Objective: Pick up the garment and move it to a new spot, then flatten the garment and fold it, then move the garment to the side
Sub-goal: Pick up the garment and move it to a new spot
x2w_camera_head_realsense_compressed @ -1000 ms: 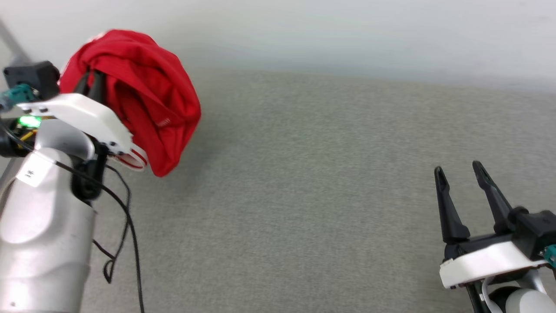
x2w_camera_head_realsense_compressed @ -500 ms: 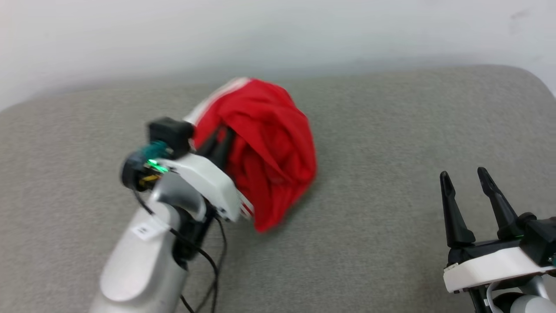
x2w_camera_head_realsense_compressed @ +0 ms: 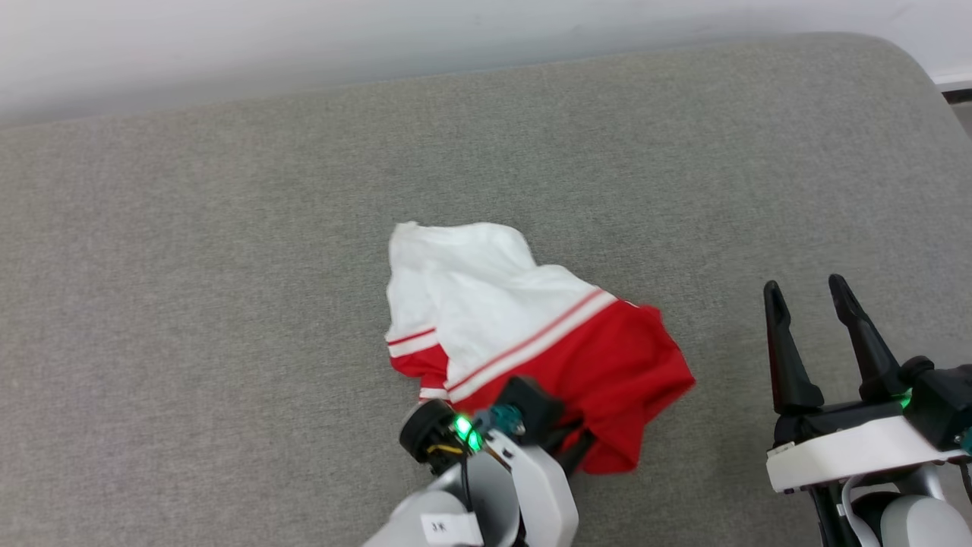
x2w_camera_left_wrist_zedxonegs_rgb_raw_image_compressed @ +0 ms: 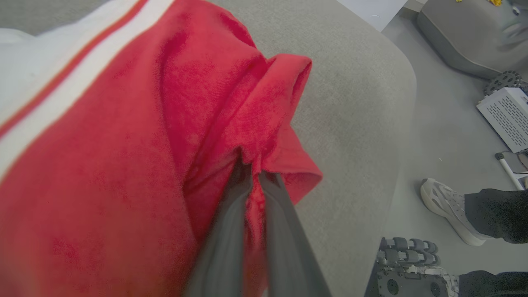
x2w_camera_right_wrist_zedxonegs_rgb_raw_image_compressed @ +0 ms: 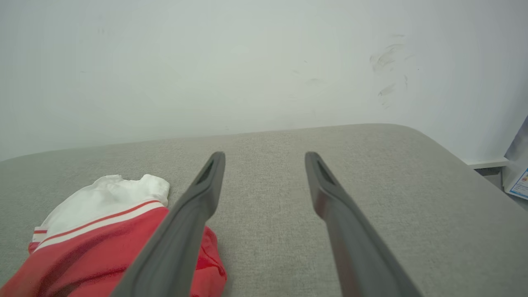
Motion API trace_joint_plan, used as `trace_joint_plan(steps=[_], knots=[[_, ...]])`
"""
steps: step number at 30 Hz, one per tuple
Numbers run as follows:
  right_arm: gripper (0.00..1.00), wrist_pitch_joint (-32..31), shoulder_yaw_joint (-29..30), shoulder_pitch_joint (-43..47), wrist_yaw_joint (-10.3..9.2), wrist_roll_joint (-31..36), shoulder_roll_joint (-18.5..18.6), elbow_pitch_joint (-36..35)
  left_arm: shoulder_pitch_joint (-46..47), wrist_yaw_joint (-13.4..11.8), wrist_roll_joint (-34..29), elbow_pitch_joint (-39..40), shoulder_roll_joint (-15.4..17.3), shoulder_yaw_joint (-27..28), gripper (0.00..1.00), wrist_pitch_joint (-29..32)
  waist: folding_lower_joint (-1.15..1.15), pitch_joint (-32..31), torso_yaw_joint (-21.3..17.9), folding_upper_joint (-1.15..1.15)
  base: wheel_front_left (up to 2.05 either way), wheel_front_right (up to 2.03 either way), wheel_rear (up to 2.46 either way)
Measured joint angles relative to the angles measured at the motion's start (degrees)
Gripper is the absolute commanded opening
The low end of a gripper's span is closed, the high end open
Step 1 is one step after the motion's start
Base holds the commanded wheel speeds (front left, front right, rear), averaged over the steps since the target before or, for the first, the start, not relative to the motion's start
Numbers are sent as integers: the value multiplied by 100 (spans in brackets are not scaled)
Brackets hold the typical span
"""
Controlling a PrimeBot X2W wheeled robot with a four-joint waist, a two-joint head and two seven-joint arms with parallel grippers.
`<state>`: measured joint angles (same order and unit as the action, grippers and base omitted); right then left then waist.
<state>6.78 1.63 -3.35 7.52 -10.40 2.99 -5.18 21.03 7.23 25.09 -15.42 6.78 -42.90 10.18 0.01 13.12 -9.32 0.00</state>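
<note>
The garment (x2w_camera_head_realsense_compressed: 607, 372) lies bunched on the grey padded surface (x2w_camera_head_realsense_compressed: 228, 228), its white sleeve with red-and-white trim spread toward the far side. My left gripper (x2w_camera_head_realsense_compressed: 579, 447) reaches in from the near edge, shut on a fold of the red cloth. In the left wrist view its two fingers (x2w_camera_left_wrist_zedxonegs_rgb_raw_image_compressed: 231, 214) pinch the garment (x2w_camera_left_wrist_zedxonegs_rgb_raw_image_compressed: 123, 156) together at the left gripper's tips (x2w_camera_left_wrist_zedxonegs_rgb_raw_image_compressed: 252, 170). To the right of the cloth and apart from it, my right gripper (x2w_camera_head_realsense_compressed: 805, 292) stands open and holds nothing. The right wrist view has the open right gripper (x2w_camera_right_wrist_zedxonegs_rgb_raw_image_compressed: 264, 159) with the garment (x2w_camera_right_wrist_zedxonegs_rgb_raw_image_compressed: 103, 231) at its lower left.
A pale wall (x2w_camera_right_wrist_zedxonegs_rgb_raw_image_compressed: 247, 62) backs the surface, which ends in a rounded corner (x2w_camera_head_realsense_compressed: 911, 68) at the far right. Beyond that edge on the floor are a person's shoe (x2w_camera_left_wrist_zedxonegs_rgb_raw_image_compressed: 447, 206), a white vented box (x2w_camera_left_wrist_zedxonegs_rgb_raw_image_compressed: 505, 115) and a wheeled base (x2w_camera_left_wrist_zedxonegs_rgb_raw_image_compressed: 408, 264).
The head camera has swung. The garment, held up as a hanging bundle before, now rests on the surface with its white sleeve laid out. My left gripper stays shut on it; the right stays open.
</note>
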Motion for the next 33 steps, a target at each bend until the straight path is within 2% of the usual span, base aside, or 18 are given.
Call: trace_joint_plan(steps=[4, 5, 7, 12, 18, 23, 33], knots=[[100, 27, -27, -43, 0, 1, -3, 29, -41, 14, 29, -58, 23, -278, 0, -25, 0, -1, 71, 0, 0, 0, 0], [100, 32, -27, -51, 0, 3, -2, 57, -39, 15, 27, -81, 35, -389, 18, -109, 0, -29, 122, 0, 0, 0, 0], [100, 32, -27, -52, 0, 18, -3, 77, -6, 15, 12, -64, 27, -468, 100, -246, 0, -93, 169, 0, 0, 0, 0], [100, 25, 58, 15, 0, 49, -3, 148, 27, -7, -68, 131, -14, -465, 100, -788, 0, -348, 309, 0, 0, 0, 0], [100, -77, 105, 250, 0, 100, -2, 103, -118, -199, -98, 475, -15, -294, 100, -1395, -1, -731, 512, 0, 0, 0, 0], [100, -191, 146, 408, 0, 159, -2, 4, -293, -568, -65, 658, 54, 91, 100, -1858, -1, -987, 708, 0, 0, 0, 0], [100, -438, 111, 686, 0, 185, -3, -189, -690, -1412, 51, 670, 471, 1288, 100, -2452, -2, -1308, 967, 0, 0, 0, 0]])
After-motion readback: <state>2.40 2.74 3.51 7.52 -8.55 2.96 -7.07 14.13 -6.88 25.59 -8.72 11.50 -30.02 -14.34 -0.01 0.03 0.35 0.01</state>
